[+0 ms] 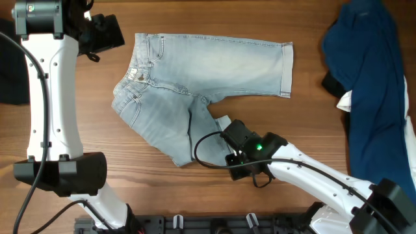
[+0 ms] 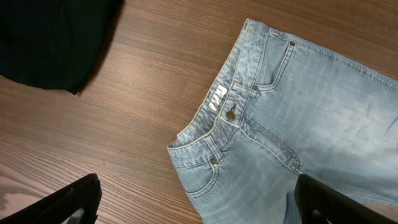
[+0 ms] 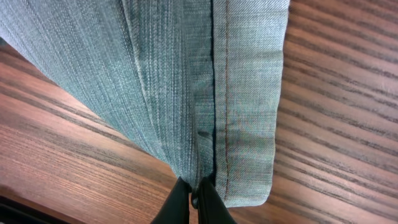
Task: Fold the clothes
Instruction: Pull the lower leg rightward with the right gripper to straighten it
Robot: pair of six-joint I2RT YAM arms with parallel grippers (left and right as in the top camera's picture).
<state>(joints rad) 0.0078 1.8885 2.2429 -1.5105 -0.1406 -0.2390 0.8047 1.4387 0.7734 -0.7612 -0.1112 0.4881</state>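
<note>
**A:** Overhead. Where are the shorts [image 1: 195, 71] found?

**B:** Flat at mid-table [image 1: 312, 136]. One leg is laid out to the right, ending in a squared cuff [image 1: 286, 68]. The other leg is splayed toward the near edge. A blue cloth [image 1: 374, 71] is heaped at the right, well apart. The left claw [image 1: 104, 34] is held near the waistband [image 1: 138, 55]. The right claw [image 1: 224, 125] is set at the near leg's hem.

**A:** Left wrist. Claw state?

**B:** The fingers [image 2: 68, 202] are seen wide apart, with nothing gripped. The waistband and button [image 2: 231, 114] are framed below them. A black cloth [image 2: 50, 37] is noted at the corner, apart from the shorts.

**A:** Right wrist?

**B:** The fingers [image 3: 180, 202] are pressed together on the hem edge, with denim pinched between them. The leg runs away from them over the wood.

**A:** Handling?

**B:** The denim is judged heavy for cloth and limp, though with some body. The seams, cuffs and waistband are judged thicker and stiffer. It is not thought slippery or fragile. Sagging is expected if it is lifted by one point only. Hold is best taken at doubled edges such as a hem or a waistband corner, where a pinch is unlikely to slide. The near leg is judged to need carrying over onto the far one while the left claw is held open above the table.
</note>
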